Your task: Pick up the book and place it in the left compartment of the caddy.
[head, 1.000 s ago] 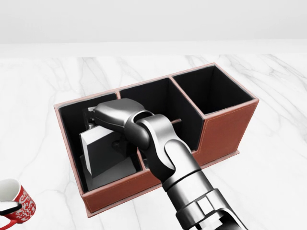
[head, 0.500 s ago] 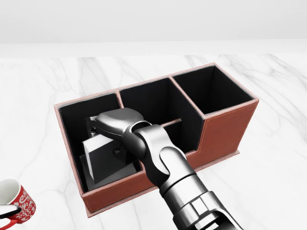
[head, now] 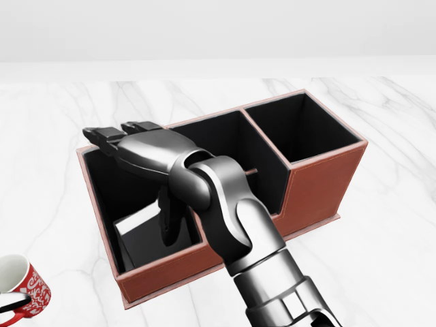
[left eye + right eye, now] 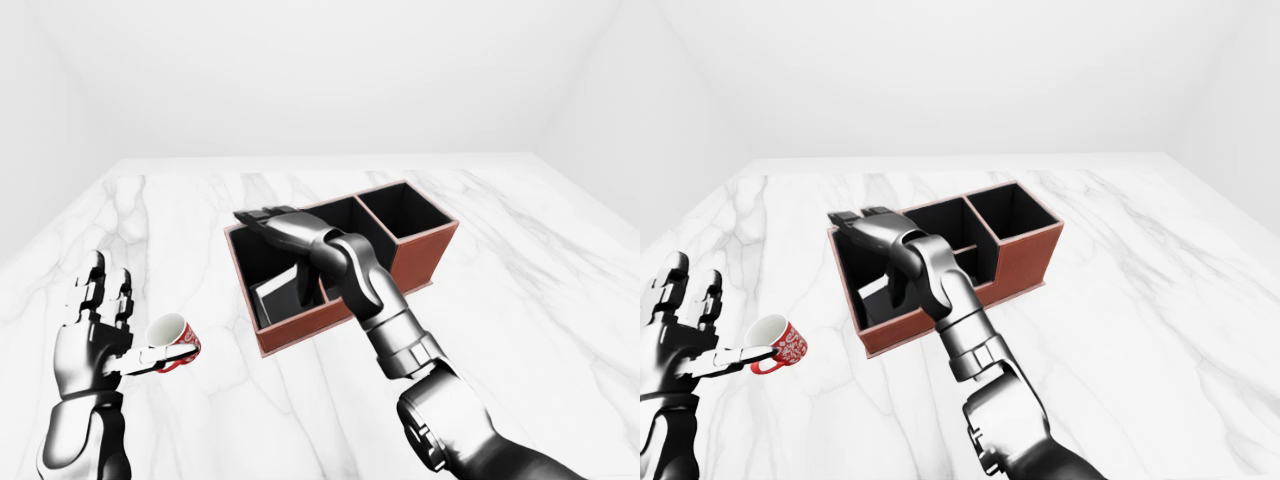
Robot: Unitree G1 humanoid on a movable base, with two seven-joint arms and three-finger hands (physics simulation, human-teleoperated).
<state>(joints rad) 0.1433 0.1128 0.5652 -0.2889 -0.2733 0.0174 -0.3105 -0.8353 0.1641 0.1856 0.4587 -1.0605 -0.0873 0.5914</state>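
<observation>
The brown caddy with three black compartments stands on the white marble table. The grey book lies tilted inside its left compartment, low against the near wall, partly hidden by my arm. My right hand hovers over that compartment, open. Its fingers stretch flat above the rim and the thumb hangs down beside the book, gripping nothing. My left hand is raised at the left edge of the left-eye view, open.
A red and white patterned mug sits beside my left hand's thumb, to the left of the caddy. The middle compartment and right compartment hold nothing. White walls close off the far side of the table.
My right hand has opened and lifted out of the left compartment. The book has left its fingers and settled lower inside. The caddy has not moved.
</observation>
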